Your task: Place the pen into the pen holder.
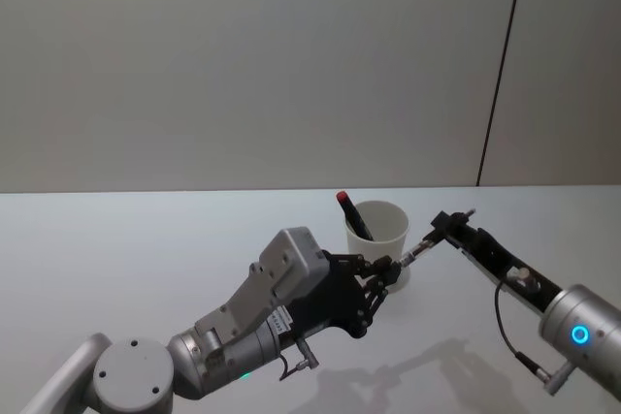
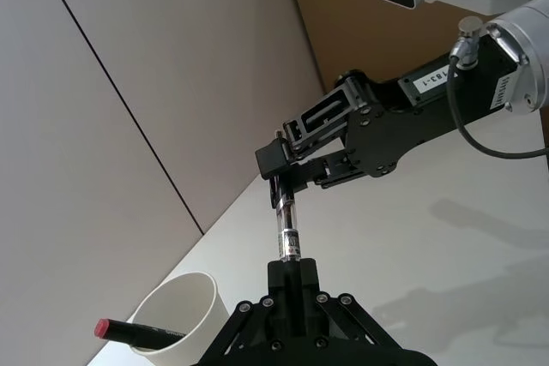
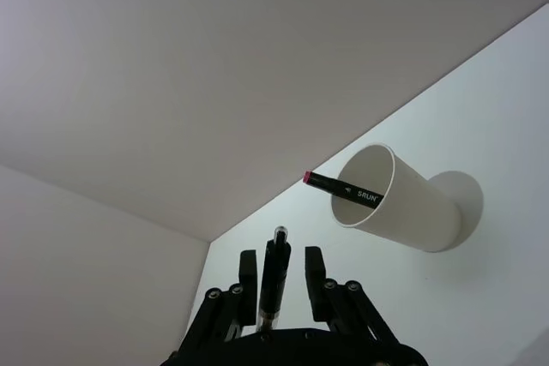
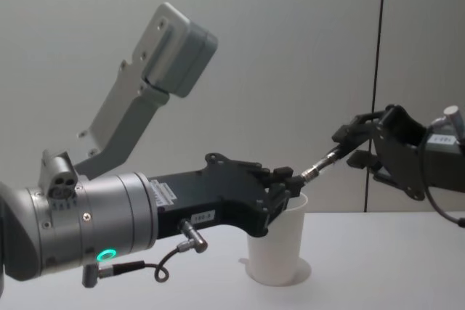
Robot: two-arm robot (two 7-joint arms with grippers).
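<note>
A slim pen (image 1: 415,252) hangs in the air just right of the pen holder (image 1: 380,232), a white paper cup. My left gripper (image 1: 388,267) is shut on the pen's lower end, seen close up in the left wrist view as the pen (image 2: 288,233) rising from the gripper (image 2: 292,267). My right gripper (image 1: 439,228) reaches in from the right and straddles the pen's upper end. In the right wrist view, gaps show between the pen (image 3: 273,289) and the fingers (image 3: 248,276). A red-capped marker (image 1: 343,203) leans inside the cup.
The cup (image 4: 278,245) stands on a white table (image 1: 146,259), just behind my left gripper (image 4: 294,177). A plain grey wall with a dark vertical seam (image 1: 500,84) rises behind the table. My left arm (image 4: 87,215) spans the near foreground.
</note>
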